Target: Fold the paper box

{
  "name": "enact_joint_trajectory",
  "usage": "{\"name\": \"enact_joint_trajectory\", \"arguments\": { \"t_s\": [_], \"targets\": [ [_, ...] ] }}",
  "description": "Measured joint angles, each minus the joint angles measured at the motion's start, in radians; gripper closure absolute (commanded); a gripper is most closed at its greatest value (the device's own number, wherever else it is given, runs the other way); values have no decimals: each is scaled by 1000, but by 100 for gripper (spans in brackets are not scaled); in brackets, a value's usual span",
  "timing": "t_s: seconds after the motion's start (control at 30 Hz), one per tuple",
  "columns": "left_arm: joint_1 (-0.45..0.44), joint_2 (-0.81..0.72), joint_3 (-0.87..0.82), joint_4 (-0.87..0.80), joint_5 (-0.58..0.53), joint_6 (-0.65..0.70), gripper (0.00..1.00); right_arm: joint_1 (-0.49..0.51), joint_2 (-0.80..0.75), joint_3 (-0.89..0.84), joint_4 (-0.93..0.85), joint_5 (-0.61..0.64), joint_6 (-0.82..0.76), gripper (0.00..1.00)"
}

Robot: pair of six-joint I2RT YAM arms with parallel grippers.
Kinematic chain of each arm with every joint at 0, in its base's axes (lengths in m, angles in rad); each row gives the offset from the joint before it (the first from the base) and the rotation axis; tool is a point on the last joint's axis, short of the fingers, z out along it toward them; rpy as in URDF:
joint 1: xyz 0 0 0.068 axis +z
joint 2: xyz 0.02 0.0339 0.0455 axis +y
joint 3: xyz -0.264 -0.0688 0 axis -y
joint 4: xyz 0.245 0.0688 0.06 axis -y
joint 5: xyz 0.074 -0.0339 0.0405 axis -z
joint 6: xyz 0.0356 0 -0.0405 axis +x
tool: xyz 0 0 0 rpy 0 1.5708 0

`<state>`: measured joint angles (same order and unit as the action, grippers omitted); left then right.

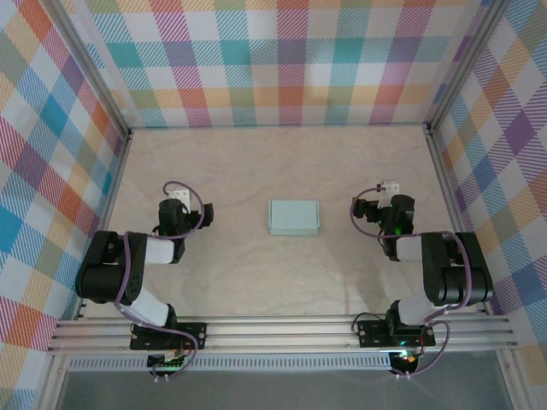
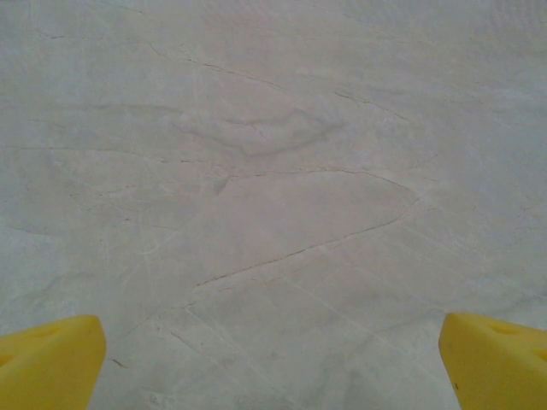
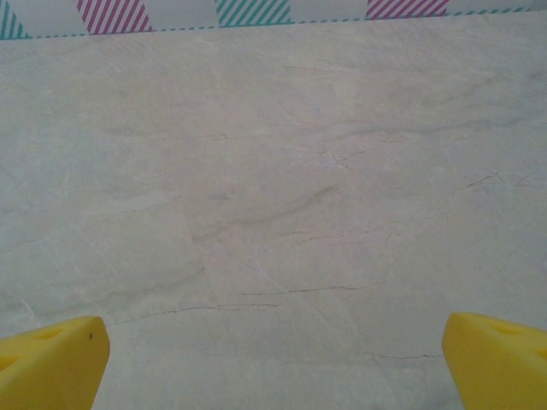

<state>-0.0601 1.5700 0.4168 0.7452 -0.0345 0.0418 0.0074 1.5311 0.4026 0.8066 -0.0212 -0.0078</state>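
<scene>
The left claw [image 2: 272,366] was seen spread wide, its yellow fingertips [image 2: 47,363] sitting in the two lower corners of the wrist frame. Nothing was held between them, and bare marbled surface [image 2: 273,171] lay beneath. The right claw [image 3: 273,366] was found the same, fully parted and empty, with a strip of checked wall [image 3: 256,13] caught along the top edge. Out from there, in the overhead view, the paper box [image 1: 293,217] was picked out at the centre of the frame. It was laid flat as a pale rectangle, between the two arms and well apart from both. Whether any flap was unfolded could not be told at that size. A reach-in was judged to be called for. The thin card would best be pinned by one claw while the other was brought low to an edge, so that the box was not skated across the smooth surface.
</scene>
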Motion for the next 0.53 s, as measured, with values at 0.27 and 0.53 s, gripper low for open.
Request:
{"name": "enact_joint_trajectory", "arguments": {
  "t_s": [0.27,0.53],
  "targets": [
    [0,0,0,16,0,0,0,-1,0,0,0,-4,0,0],
    [0,0,0,17,0,0,0,-1,0,0,0,-7,0,0]
  ]
}}
